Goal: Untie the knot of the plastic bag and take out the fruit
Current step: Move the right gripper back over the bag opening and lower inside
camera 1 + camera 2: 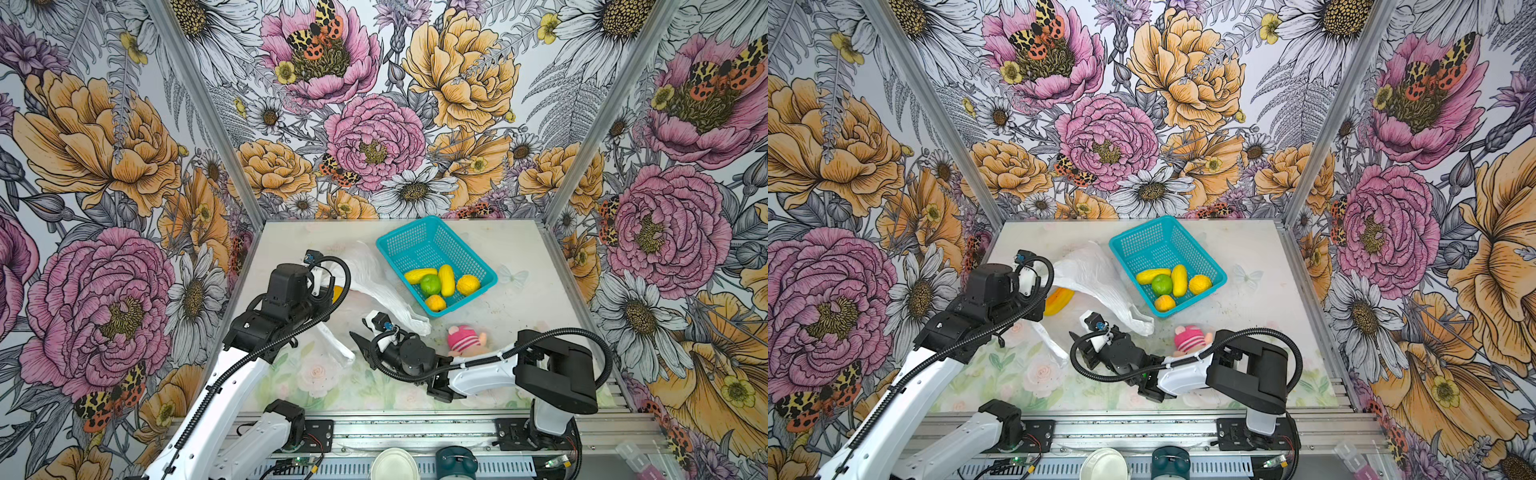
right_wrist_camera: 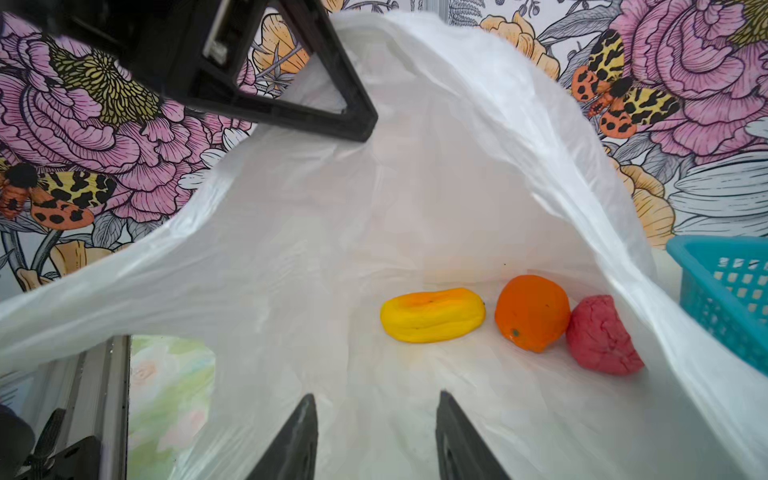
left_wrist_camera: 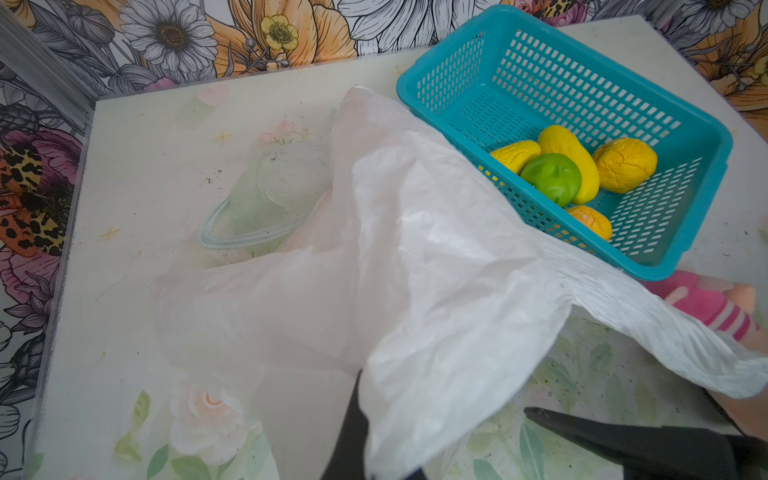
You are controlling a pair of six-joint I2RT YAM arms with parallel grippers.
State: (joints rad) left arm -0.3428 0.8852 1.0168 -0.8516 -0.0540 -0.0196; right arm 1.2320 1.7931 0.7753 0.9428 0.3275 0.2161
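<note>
White crinkly plastic bag (image 1: 374, 282) lies mid-table, just left of the teal basket (image 1: 415, 237), w/ its mouth lifted open. L arm rises from the front-left rail, elbow bent, wrist over the bag's left side. The left gripper (image 2: 357, 122) is pinched together on the bag's upper edge and holds it up like a tent. R arm runs low from the front-right base, forearm stretched leftward across the middle. The right gripper (image 2: 376, 399) points into the bag mouth, jaws apart w/ nothing between them but the bag's floor behind. One handle strip (image 1: 334, 343) trails loose toward the front, apart from the rest of the bag. Only the R wrist view looks inside: a yellow oblong fruit (image 2: 432, 315), an orange (image 2: 532, 311) and a bumpy pink-red fruit (image 2: 602, 336) sit in a row on the bag's floor (the last two touching). Both top views show just a yellow-orange sliver at the mouth. They also show five fruits in the basket's near corner and the pink-striped doll (image 1: 463, 338) beside the R forearm. L wrist view catches the basket fruit, but film partly hides its own jaws.
</note>
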